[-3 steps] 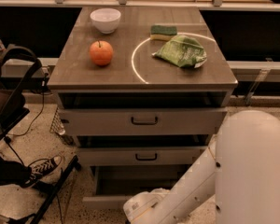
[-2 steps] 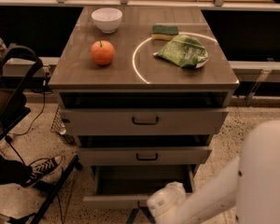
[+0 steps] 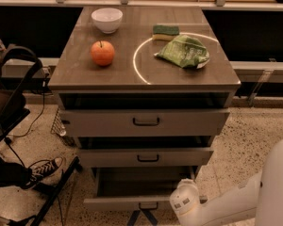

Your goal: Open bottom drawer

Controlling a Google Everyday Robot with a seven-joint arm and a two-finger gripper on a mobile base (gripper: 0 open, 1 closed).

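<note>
Subject: cabinet [image 3: 75, 76] with three drawers, viewed from the front and above.

1. Bottom drawer [image 3: 113, 203]: standing pulled out, further than the two above it. Its front panel sits near the lower edge of the view, with the dark bar handle [image 3: 148, 205] at centre. The grey inside is exposed between the panel and the cabinet body.

2. Middle drawer [image 3: 108, 158]: partly out, a dark gap showing above its front.

3. Top drawer [image 3: 104, 123]: partly out likewise, with a wider dark gap beneath the cabinet top.

4. Gripper [image 3: 178, 206]: at the end of the white arm [image 3: 236, 206], which enters from the lower right corner. It sits low, just beside the right part of the bottom drawer's front panel and to the right of the handle. It is closed; whether it has hold of anything cannot be told.

5. Cabinet top: a white bowl [image 3: 107, 19] at the rear left; an orange-red apple [image 3: 103, 53] in front of it, apart from it; a sponge [image 3: 165, 31] with a green top at the rear centre; a crumpled green bag [image 3: 184, 52] just in front of the sponge, lying on a pale ring [image 3: 136, 65] marked on the surface.

6. Surroundings: speckled floor [image 3: 236, 126]; a black-and-white sneaker [image 3: 46, 167] at lower left, beside a dark chair frame [image 3: 19, 60].
</note>
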